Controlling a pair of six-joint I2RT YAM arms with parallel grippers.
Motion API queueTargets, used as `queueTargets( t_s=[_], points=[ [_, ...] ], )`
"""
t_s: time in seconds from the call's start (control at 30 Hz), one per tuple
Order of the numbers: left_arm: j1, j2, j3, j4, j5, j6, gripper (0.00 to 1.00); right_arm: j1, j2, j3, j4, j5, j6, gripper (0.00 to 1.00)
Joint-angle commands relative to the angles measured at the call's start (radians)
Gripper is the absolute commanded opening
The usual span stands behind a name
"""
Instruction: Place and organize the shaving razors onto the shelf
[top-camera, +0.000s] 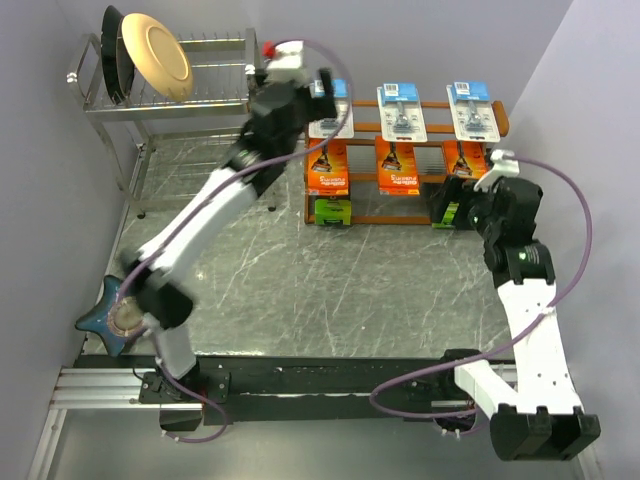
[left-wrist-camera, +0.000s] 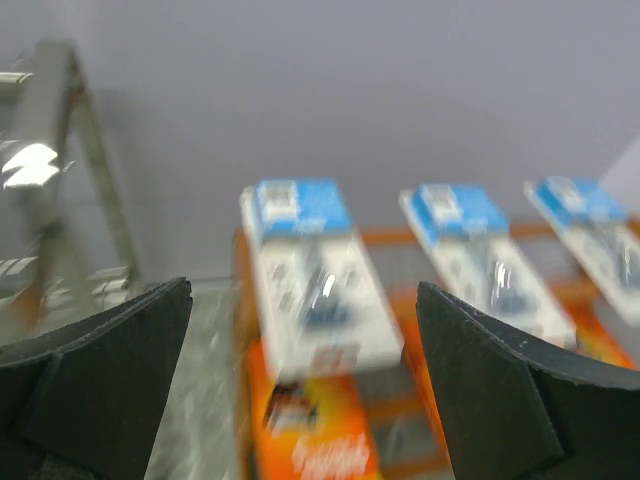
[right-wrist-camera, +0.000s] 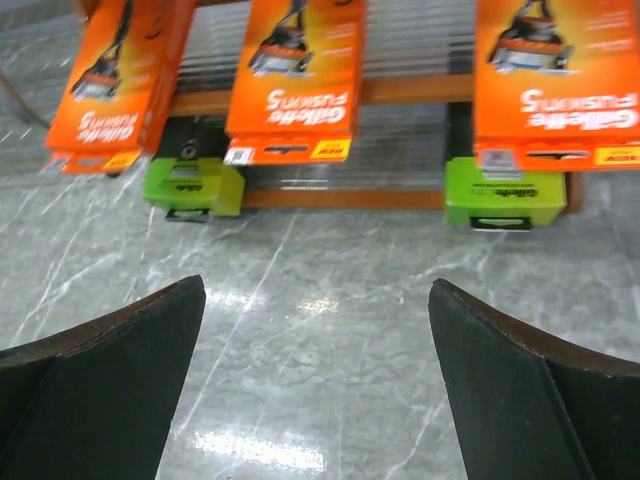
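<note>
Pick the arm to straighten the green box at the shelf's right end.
Likely right: the open right gripper faces that green box from close by; the left gripper is up by the top-left blue card.

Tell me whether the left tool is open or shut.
Open: the left tool shows its black fingers wide apart, gripping nothing.

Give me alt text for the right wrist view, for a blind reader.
Three flat orange razor packs stand in a row on a reddish-brown wooden shelf, with two lime-green boxes below them. Two black fingers, open and empty, frame the grey marbled tabletop in front.
</note>
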Motion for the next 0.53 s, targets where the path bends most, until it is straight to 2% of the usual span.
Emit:
queueTargets(
  t_s=[0.0, 0.03, 0.1, 0.13, 0.23, 0.33, 0.5],
  points=[
    [0.004, -0.3, -0.368, -0.034, 0.122, 0.014, 1.0, -0.002, 0.066, 0.13, -0.162, 0.108, 0.007, 1.0],
    [0.005, -0.339, -0.489, -0.055, 0.142, 0.003, 1.0, -0.002, 0.068, 0.139, -0.179, 0.117, -0.001, 1.0],
    [0.013, -0.44, -0.597, -0.089, 0.211, -0.007, 0.99, -0.002, 0.06, 0.164, -0.213, 0.111, -0.006, 1.0],
    [0.028, -0.472, -0.699, -0.109, 0.234, -0.015, 0.99, -0.001, 0.055, 0.173, -0.222, 0.102, -0.016, 1.0],
    [0.082, -0.569, -0.853, -0.126, 0.337, 0.0, 1.0, 0.001, 0.032, 0.214, -0.246, 0.065, -0.035, 1.0],
    [0.149, -0.594, -0.89, -0.158, 0.368, 0.002, 0.99, 0.001, 0.003, 0.239, -0.263, 0.051, -0.027, 1.0],
    [0.219, -0.601, -0.887, -0.136, 0.397, 0.002, 0.99, 0.002, -0.061, 0.176, -0.251, -0.036, -0.016, 1.0]
  ],
)
